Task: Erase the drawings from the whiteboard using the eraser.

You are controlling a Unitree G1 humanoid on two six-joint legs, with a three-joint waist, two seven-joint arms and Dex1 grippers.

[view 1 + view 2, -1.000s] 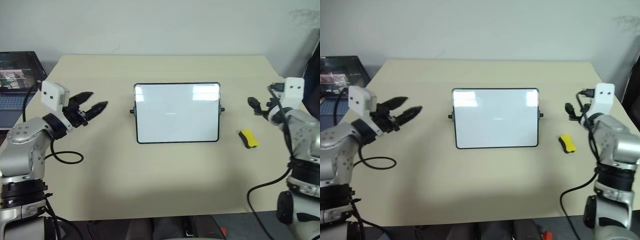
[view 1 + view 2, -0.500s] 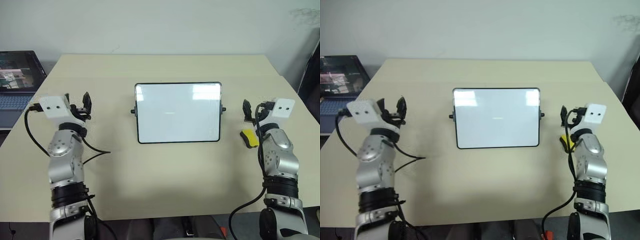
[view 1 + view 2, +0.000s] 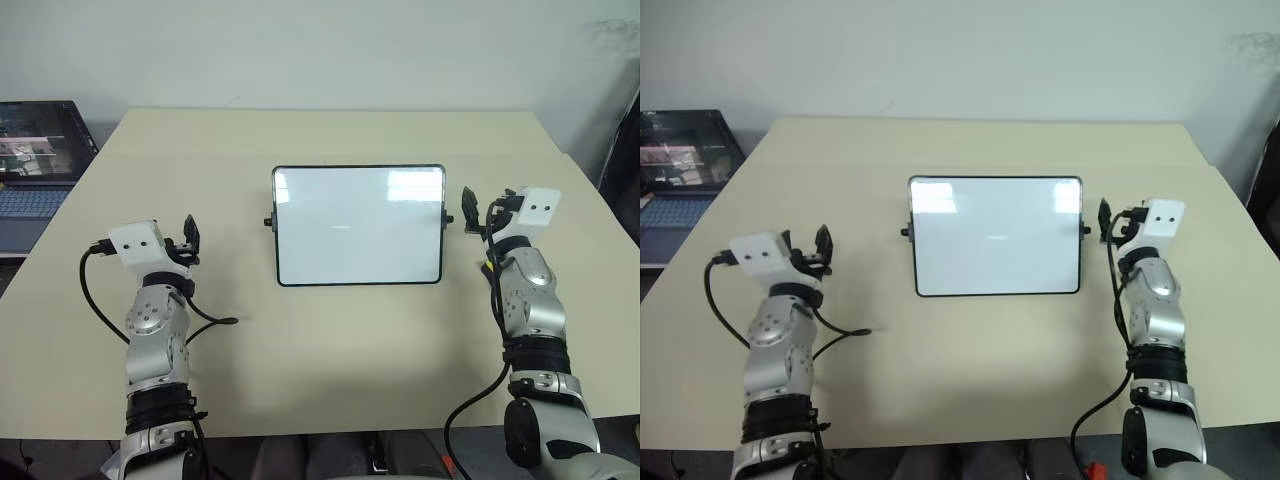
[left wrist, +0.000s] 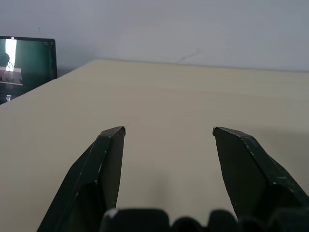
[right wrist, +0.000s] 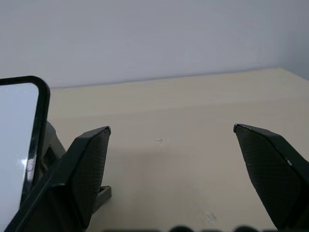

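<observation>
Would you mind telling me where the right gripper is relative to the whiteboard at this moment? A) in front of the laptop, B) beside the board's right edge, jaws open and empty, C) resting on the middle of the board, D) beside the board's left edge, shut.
B: the right gripper sits just beside the right edge of the whiteboard, and its wrist view shows the fingers spread wide with nothing between them.

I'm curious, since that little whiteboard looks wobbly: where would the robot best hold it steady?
Probably the thin black frame along the whiteboard's left edge, just above the little knob, coming in from the left with the open left gripper. The board stands propped up off the table, so that edge is free and looks narrow enough to pinch front to back.
</observation>
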